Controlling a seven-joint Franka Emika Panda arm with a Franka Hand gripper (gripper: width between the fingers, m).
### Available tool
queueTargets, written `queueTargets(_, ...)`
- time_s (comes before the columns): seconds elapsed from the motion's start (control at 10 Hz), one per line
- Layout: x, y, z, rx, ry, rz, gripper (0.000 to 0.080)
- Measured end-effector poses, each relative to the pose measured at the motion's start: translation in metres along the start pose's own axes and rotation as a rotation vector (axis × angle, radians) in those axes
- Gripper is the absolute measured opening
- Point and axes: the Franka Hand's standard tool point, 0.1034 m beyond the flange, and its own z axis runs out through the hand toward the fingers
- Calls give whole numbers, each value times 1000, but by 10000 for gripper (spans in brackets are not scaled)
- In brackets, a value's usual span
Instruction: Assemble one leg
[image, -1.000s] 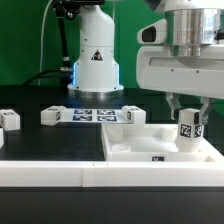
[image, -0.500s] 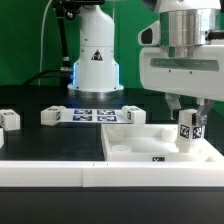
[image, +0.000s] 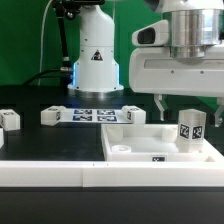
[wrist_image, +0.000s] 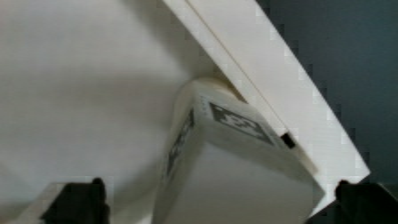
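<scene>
1. tool (image: 188, 104) hangs above the leg (image: 190, 131) with its fingers spread to either side and nothing pinched between them; the wrist view shows both fingertips (wrist_image: 80, 197) well clear of the leg (wrist_image: 222, 140).
2. leg stands upright in the near right corner of the large white piece (image: 160, 150) on the exterior view's right, its tag facing the camera. it appears seated there, though whether it is fully home cannot be told.
3. judged from this, the step in hand is letting go and backing off. lift straight up along the leg's axis, so neither finger brushes the post and tips or unseats it.
4. keep the fingers wide until they are above the leg's top; closing early could catch the tag face.
5. other small tagged posts (image: 50, 116) lie on the bench (image: 40, 140) beyond the white piece, toward the exterior view's left, near the marker board (image: 95, 114); swing toward them only once clear of the white piece's walls.
</scene>
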Motion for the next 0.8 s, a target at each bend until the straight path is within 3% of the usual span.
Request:
queueTargets(0.2, -3, -2, -1, -44, -12, -242, 649)
queueTargets(0.3, -3, -2, -1, -52, -16, -318, 649)
queueTargets(0.8, -3, 1, -1, -60, -27, -651, 649)
